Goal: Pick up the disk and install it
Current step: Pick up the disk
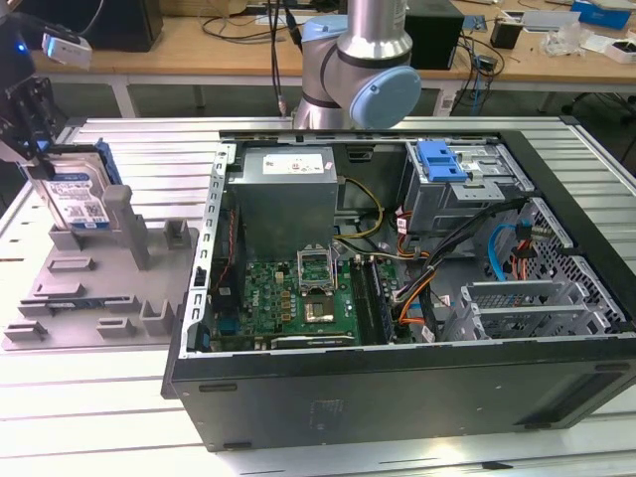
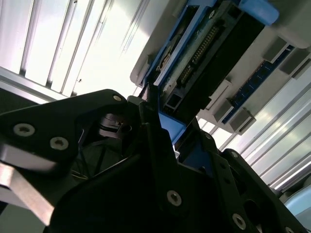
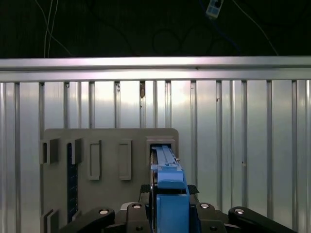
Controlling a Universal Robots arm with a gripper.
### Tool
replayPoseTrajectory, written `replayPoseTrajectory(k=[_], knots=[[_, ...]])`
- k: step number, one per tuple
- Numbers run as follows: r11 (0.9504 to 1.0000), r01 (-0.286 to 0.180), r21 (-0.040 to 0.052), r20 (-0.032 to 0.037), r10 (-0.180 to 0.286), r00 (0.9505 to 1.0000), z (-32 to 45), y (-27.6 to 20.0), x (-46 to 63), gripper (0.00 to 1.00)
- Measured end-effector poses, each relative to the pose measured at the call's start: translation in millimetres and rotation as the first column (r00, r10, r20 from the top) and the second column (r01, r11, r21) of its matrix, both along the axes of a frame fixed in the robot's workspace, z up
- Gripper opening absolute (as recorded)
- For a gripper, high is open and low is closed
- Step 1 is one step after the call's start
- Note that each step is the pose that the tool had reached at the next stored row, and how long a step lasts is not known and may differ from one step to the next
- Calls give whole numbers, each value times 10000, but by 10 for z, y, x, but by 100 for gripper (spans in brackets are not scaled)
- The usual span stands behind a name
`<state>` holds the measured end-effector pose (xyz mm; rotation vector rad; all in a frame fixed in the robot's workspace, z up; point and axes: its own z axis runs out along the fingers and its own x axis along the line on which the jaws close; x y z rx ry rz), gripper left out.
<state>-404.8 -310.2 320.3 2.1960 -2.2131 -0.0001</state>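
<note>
The disk [image 1: 78, 199], a silver drive with a white-and-blue label in a blue carrier frame, stands on edge at the back of the grey fixture [image 1: 89, 293] at the exterior view's left. My gripper [image 1: 38, 154] reaches it from above and is shut on its upper end. In the first wrist view the blue carrier of the disk [image 3: 167, 167] runs from between my black fingers [image 3: 146, 190] down into a slot of the fixture [image 3: 112, 141]. The second wrist view looks along the disk [image 2: 209, 53], showing its connector edge and the blue frame beside a finger [image 2: 155, 145].
An open computer case [image 1: 397, 393] fills the middle and the exterior view's right, with a motherboard [image 1: 298, 293], a power supply [image 1: 288, 194], cables, and a drive cage with a blue latch [image 1: 442, 164]. The arm's base [image 1: 358, 70] stands behind the case. Everything rests on a ribbed aluminium table [image 1: 89, 407].
</note>
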Motion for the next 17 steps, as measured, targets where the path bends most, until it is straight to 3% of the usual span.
replayPoseTrajectory(k=[12, 17], knots=[[10000, 0, 0, 0, 0, 10000, 207, 0, 2, 36], [10000, 0, 1, -1, 0, 10000, 327, 0, 9, 36]])
